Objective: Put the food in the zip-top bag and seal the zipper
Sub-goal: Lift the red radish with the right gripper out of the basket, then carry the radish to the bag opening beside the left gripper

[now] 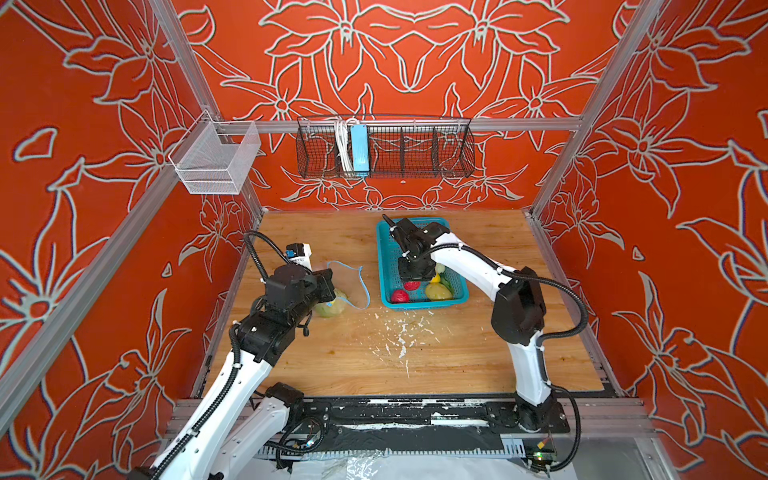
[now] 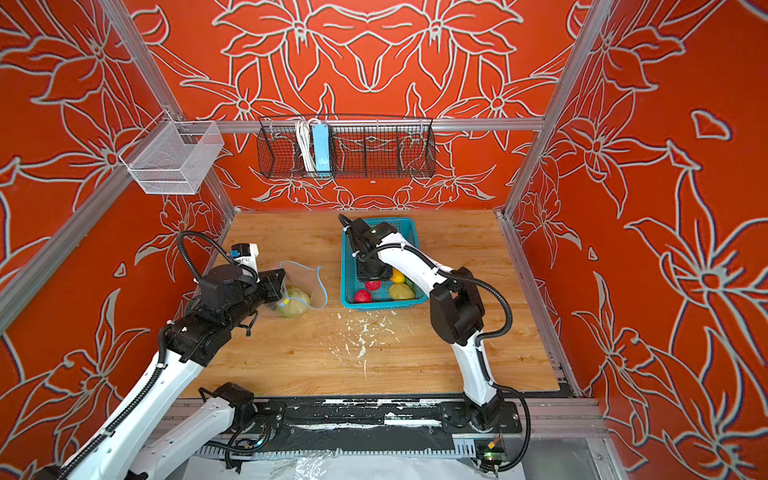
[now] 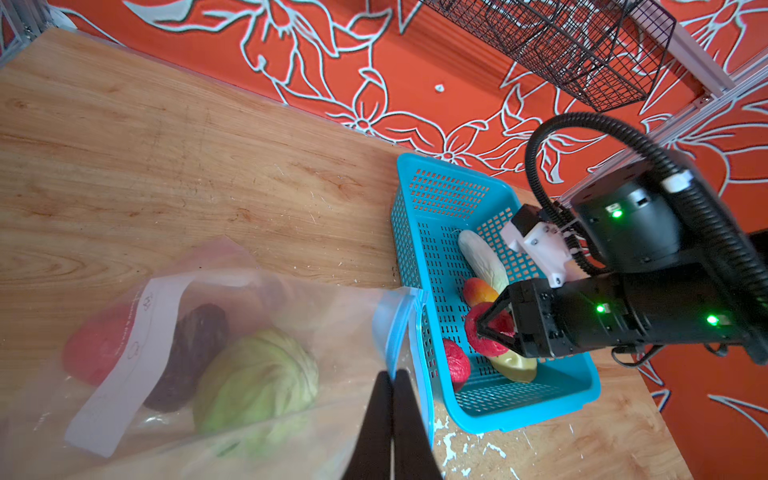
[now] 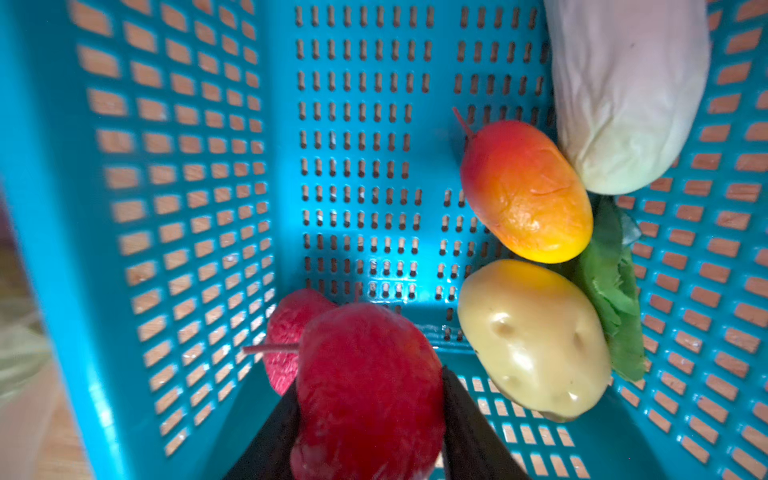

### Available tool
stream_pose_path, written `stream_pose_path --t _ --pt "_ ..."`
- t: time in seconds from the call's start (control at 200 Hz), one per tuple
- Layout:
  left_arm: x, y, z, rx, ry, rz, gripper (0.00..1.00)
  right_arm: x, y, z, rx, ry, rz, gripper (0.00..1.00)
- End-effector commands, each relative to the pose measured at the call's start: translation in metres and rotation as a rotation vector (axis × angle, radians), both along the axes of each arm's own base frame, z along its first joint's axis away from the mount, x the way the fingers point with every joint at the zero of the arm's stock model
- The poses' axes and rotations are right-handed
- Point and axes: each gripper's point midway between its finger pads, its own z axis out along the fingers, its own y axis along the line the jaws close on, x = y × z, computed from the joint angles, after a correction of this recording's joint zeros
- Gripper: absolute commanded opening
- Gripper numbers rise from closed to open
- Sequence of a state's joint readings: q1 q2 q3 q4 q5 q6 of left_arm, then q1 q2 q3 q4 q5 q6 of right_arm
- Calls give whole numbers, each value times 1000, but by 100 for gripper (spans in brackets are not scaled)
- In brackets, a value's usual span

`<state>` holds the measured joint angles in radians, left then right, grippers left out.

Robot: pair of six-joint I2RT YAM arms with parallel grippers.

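The clear zip-top bag [image 3: 249, 316] lies on the wooden table, left of the teal basket [image 3: 415, 232]. My left gripper [image 3: 392, 376] is shut on its mouth edge, at the light-blue zipper [image 3: 395, 324]. Inside the bag lie a green cabbage [image 3: 257, 378], a dark avocado [image 3: 195, 349] and a red piece [image 3: 95, 349]. My right gripper [image 4: 370, 386] is down in the basket, shut on a red food piece [image 4: 370, 374]. Around it lie a strawberry [image 4: 286, 328], yellow potato [image 4: 536, 336], mango [image 4: 525, 191], white radish [image 4: 627, 91] and a green leaf [image 4: 611, 282].
A black wire basket with a light-blue power strip [image 1: 359, 149] hangs on the back wall. A white mesh basket [image 1: 216, 158] hangs at the left rail. White flecks [image 1: 399, 332] dot the wooden table [image 1: 478, 353] in front of the teal basket [image 1: 386, 257].
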<state>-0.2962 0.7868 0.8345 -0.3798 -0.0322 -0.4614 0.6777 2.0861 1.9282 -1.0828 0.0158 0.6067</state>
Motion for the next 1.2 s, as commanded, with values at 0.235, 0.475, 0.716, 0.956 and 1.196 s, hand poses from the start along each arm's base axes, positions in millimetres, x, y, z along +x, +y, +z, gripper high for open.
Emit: stream_pose_path --t 0.235,0.475,0.716,0.956,1.196 --pt "2 -1 8 -17 -17 5 0 3 19 57 181 -120 38 22" --pt "3 -1 10 -20 -25 2 0 2 34 85 280 -179 71 20" --pt "4 -2 6 -29 -2 5 0 -9 62 116 435 -258 137 20" --pt "6 -5 7 -40 4 -4 0 -24 82 141 521 -319 198 20" --pt "8 -8 1 -41 21 -13 0 -44 112 149 587 -343 253 20"
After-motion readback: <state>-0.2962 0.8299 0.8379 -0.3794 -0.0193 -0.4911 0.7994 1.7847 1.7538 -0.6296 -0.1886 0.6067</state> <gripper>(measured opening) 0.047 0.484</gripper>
